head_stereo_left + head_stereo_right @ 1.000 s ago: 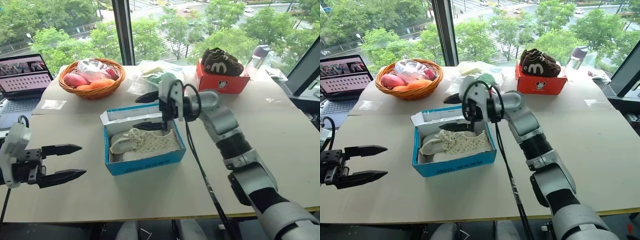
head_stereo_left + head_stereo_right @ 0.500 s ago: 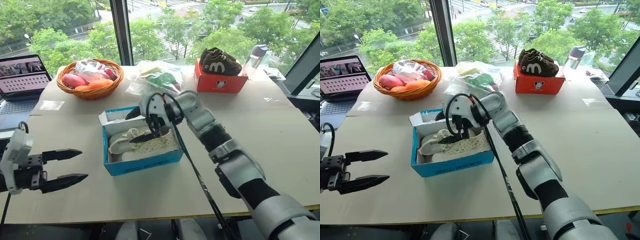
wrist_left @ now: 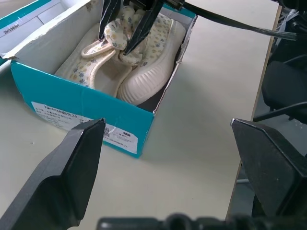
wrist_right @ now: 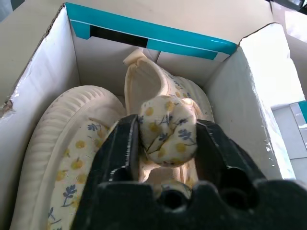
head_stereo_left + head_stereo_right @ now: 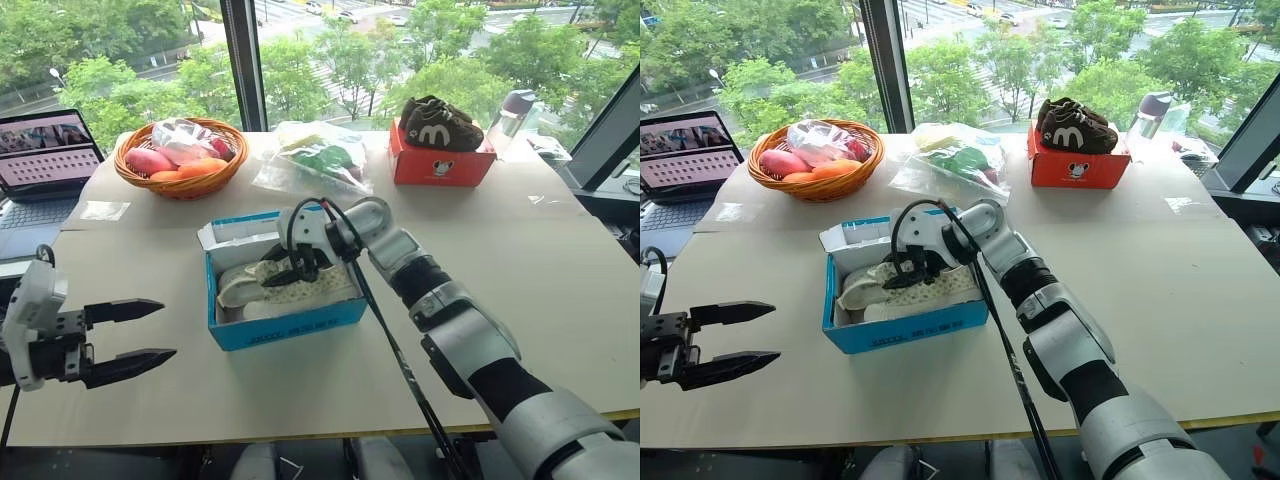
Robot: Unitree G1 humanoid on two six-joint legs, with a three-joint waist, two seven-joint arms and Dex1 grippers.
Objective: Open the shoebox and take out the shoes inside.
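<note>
The turquoise shoebox [image 5: 290, 325] stands open mid-table, its lid [image 5: 235, 232] folded back toward the windows. Inside lie the cream speckled shoes [image 5: 305, 290], side by side. My right gripper [image 5: 287, 272] reaches down into the box from its right side. In the right wrist view its two black fingers [image 4: 125, 143] are clamped on the bunched fabric upper of one shoe [image 4: 165, 127]. The left wrist view shows that same pinch on the shoe [image 3: 144, 72]. My left gripper [image 5: 166, 328] hovers open to the left of the box, apart from it, fingers spread wide.
A wicker basket of fruit [image 5: 182, 158] and a laptop [image 5: 45, 160] sit at the far left. A plastic bag [image 5: 315, 158] lies behind the shoebox. A red-orange box [image 5: 443, 160] topped with dark brown shoes and a bottle [image 5: 515, 115] stand far right.
My right gripper has sunk into the shoebox and its fingers have shut on one shoe's upper. The left gripper has stayed where it was, open.
</note>
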